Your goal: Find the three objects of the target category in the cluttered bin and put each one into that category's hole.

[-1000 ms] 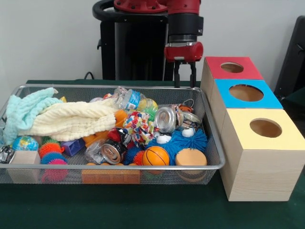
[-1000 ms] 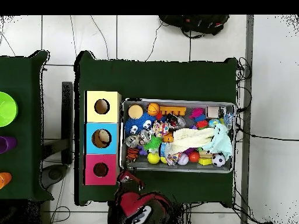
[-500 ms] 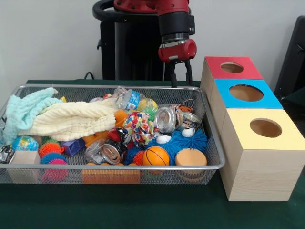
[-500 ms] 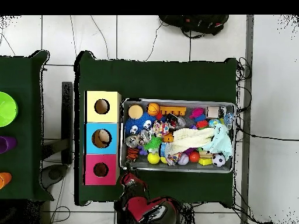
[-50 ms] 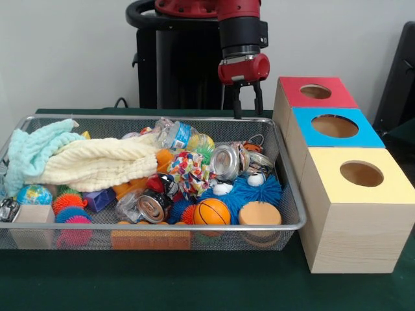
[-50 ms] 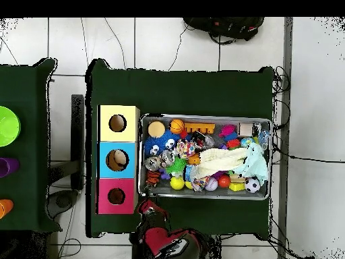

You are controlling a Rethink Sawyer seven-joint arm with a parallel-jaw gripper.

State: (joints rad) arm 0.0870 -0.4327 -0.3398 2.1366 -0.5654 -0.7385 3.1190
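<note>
Claw [image 5: 245, 107] is hanging open and empty over the bin's [image 5: 194, 119] far rim, needing to descend onto a chosen object.

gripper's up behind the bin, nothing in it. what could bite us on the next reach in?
Gripper hangs open just behind the mesh bin's far rim; a straight descent could clip the wire.

The cream towel may hide targets.

The cans lie on their sides against other toys, so one could roll from a pinch.
</note>
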